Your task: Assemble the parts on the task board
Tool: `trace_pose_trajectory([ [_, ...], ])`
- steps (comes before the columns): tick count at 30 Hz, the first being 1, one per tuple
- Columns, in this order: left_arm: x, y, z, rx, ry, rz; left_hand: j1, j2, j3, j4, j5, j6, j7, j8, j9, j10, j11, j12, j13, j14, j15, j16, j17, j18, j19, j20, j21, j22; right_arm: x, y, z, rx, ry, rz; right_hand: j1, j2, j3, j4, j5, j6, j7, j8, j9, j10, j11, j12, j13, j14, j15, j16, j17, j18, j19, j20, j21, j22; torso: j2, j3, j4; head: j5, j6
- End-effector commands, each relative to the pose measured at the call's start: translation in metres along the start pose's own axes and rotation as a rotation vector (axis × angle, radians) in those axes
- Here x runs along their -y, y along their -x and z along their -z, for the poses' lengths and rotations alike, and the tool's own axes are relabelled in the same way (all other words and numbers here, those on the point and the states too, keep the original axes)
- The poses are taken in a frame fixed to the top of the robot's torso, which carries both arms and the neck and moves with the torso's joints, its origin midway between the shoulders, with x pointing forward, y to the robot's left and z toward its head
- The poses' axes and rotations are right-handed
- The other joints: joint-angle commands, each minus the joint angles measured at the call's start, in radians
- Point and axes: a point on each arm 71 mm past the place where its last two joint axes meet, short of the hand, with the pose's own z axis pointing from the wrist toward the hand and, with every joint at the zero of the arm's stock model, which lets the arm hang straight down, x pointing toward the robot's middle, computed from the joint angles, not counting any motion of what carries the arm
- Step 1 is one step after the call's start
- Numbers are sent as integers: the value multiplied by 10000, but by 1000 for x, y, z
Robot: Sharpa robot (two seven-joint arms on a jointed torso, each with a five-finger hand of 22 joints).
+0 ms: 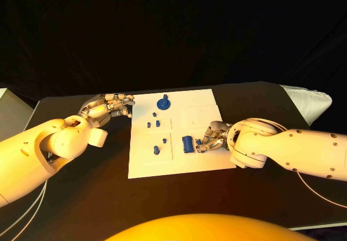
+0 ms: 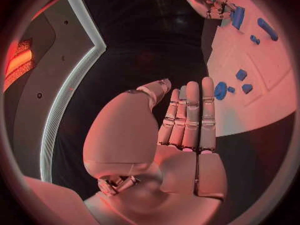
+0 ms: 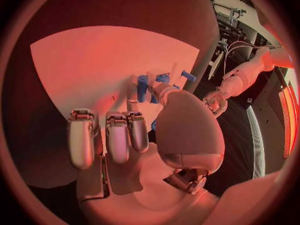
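Note:
The white task board [image 1: 173,160] lies in the middle of the black table. On it are a round blue part with a stem [image 1: 165,104], several small blue pieces [image 1: 156,149] and a taller blue block [image 1: 188,143]. My right hand [image 1: 212,136] hovers over the board next to that block [image 3: 142,87]; thumb and one finger are drawn together while the other fingers are curled in. My left hand [image 1: 110,106] hovers at the board's far left edge. Its fingers [image 2: 190,115] are stretched out side by side and hold nothing.
A white cloth-like object [image 1: 311,103] lies at the table's far right. A pale box edge [image 1: 9,113] stands off the table's left side. Bare black table [image 1: 79,201] stretches in front of the board.

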Motion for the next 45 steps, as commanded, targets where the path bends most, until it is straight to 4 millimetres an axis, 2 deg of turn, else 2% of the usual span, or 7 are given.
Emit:
trace_pose_trajectory([
  [1,1,-3,0,-207,-57,14,33,104,20,37,55,-26,22,69,-15,-69,26,47,-12,-11,58,-71,-15,130,100,-2,-49,-14,-3,0,0,106,175,72,-102,19,-98,4,-67,76,-13,-27,-9,748,-5,-21,2248,1043,-50,42,2634,-171,826,-31,-5,2362,-4,-1,0,1,-6],
  [9,1,-2,0,-204,-51,8,33,104,20,37,55,-26,22,69,-15,-69,26,47,-12,-11,58,-71,-15,130,100,-2,-49,-14,-4,0,0,199,255,14,-395,81,-354,13,-108,87,-18,-31,-17,739,-9,-46,2236,1043,-55,42,2634,-167,823,-37,-26,2357,-3,1,-1,2,-3],
  [12,1,-2,0,-203,-50,5,33,104,20,37,55,-26,22,69,-15,-69,26,47,-12,-11,58,-71,-15,130,100,-2,-49,-14,-4,0,1,226,305,-8,-580,97,-581,0,238,90,-25,-30,-16,742,-17,-41,2239,1043,-62,42,2634,-168,824,-44,-26,2358,-3,0,-3,4,-4],
  [23,1,-2,0,-216,-52,-26,33,104,20,37,55,-26,22,69,-15,-69,26,47,-12,-11,58,-71,-15,130,100,-2,-49,-14,-4,0,4,267,611,-72,-921,137,-1088,7,-149,101,-48,-17,-8,748,-32,-30,2247,1043,-73,42,2634,-171,829,-53,-13,2362,-3,5,-3,9,10],
  [36,0,-2,-1,-226,-48,-24,33,104,20,37,55,-26,22,69,-15,-69,26,47,-12,-11,58,-71,-15,130,100,-2,-49,-14,8,1,14,-67,1051,126,631,247,-2093,-34,-2032,170,-101,125,41,766,-75,7,2272,1043,-109,42,2634,-177,836,-81,15,2371,-10,11,-16,17,29],
  [42,0,-3,-1,-233,-44,-21,38,119,21,48,59,-32,25,75,-18,-73,28,54,-16,-15,61,-77,-16,127,105,-3,-60,-17,14,2,15,-135,1017,161,1087,387,-2417,-38,-2429,209,-128,180,39,773,-97,21,2280,1043,-124,42,2634,-182,843,-91,43,2379,-11,11,-8,2,35],
  [45,-1,-3,-1,-241,-41,-17,38,119,21,48,59,-32,25,75,-18,-73,28,54,-16,-15,61,-77,-16,127,105,-3,-60,-17,15,2,14,-122,957,188,1262,482,-2445,-46,-2445,239,-151,209,42,777,-115,29,2285,1043,-135,42,2634,-183,844,-99,52,2381,-8,5,-7,-7,43],
])
